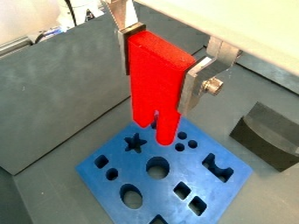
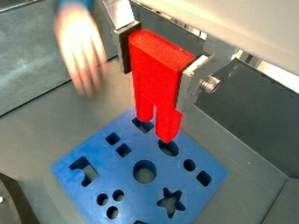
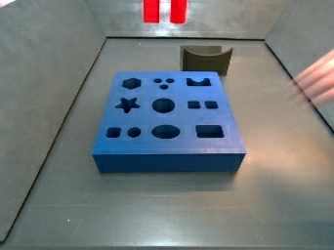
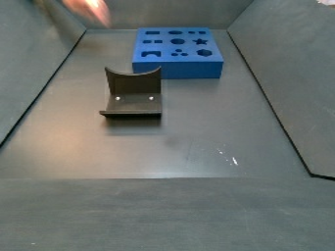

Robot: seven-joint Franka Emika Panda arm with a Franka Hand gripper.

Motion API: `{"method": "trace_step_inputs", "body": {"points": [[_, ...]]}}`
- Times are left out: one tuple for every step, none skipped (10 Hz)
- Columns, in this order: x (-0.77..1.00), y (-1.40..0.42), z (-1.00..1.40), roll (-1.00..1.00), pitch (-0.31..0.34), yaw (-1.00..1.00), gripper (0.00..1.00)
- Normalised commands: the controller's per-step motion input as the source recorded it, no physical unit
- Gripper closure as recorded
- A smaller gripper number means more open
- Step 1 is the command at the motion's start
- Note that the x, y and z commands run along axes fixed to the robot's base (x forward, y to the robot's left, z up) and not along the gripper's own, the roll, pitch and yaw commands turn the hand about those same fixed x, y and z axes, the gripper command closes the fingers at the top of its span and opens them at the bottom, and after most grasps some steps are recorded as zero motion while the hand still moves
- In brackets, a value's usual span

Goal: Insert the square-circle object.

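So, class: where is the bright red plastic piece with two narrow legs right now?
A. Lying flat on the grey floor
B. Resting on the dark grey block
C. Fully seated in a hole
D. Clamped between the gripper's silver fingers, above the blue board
D: in both wrist views the gripper clamps the red piece, its legs above the blue board.

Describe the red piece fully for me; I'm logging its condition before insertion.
The square-circle object is bright red, plastic-looking, with a blocky top and two narrow parallel legs pointing down. The gripper holds it upright, silver fingers clamping its upper block. It hangs above the blue board, legs clear of the holes; in a side view only its legs show.
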Motion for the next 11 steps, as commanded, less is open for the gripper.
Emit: {"method": "trace_step_inputs", "body": {"points": [[-0.34, -0.19, -0.34, 0.0, -0.083, 0.01, 1.0], [-0.47, -0.65, -0.49, 0.1, -0.141, 0.09, 1.0], [-0.52, -0.77, -0.63, 0.24, -0.164, 0.13, 1.0], [-0.62, -0.72, -0.8, 0.16, -0.189, 0.18, 1.0], [-0.56, -0.68, -0.81, 0.13, -0.196, 0.16, 1.0], [-0.31, -0.5, -0.81, 0.16, -0.196, 0.0, 1.0], [0.0, -0.22, -0.99, 0.11, -0.067, 0.0, 1.0], [0.09, -0.03, -0.85, 0.13, 0.0, -0.02, 1.0], [0.07, 0.0, -0.89, 0.11, 0.047, -0.02, 1.0], [0.0, 0.0, -1.0, 0.08, 0.02, 0.0, 1.0], [-0.07, 0.0, -0.91, 0.06, 0.0, 0.0, 1.0]]}}
